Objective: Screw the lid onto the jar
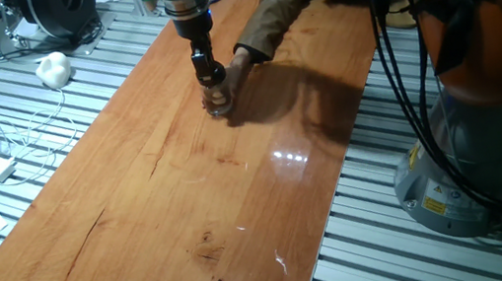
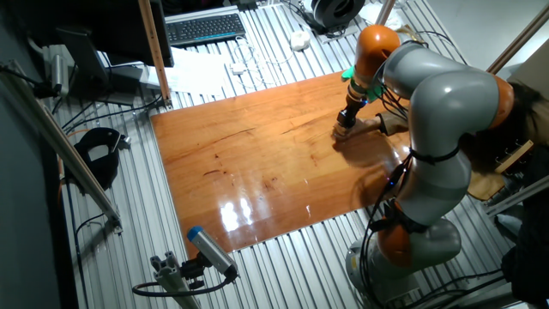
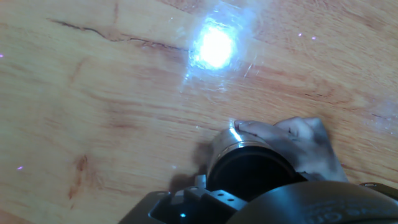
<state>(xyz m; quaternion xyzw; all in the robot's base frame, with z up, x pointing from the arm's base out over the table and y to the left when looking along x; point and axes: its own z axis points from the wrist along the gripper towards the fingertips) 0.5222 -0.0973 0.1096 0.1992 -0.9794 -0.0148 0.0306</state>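
My gripper (image 1: 208, 70) points straight down over the far part of the wooden table (image 1: 190, 199) and looks shut on the lid (image 1: 213, 73), a small black cap. The lid sits on top of the jar (image 1: 217, 101), a small clear glass one standing on the wood. A person's hand (image 1: 242, 67) holds the jar from the right. In the other fixed view the gripper (image 2: 346, 118) stands above the jar (image 2: 341, 132). The hand view looks down on the dark round lid (image 3: 249, 177) and the jar's glass side (image 3: 225, 146), with the person's fingers (image 3: 292, 140) against it.
The person's sleeved arm (image 1: 290, 0) reaches in from the far right. The robot's base (image 1: 476, 147) and black cables (image 1: 400, 68) stand off the table's right side. A white object (image 1: 53, 68) and white wires (image 1: 4, 157) lie to the left. A keyboard (image 2: 204, 28) sits beyond.
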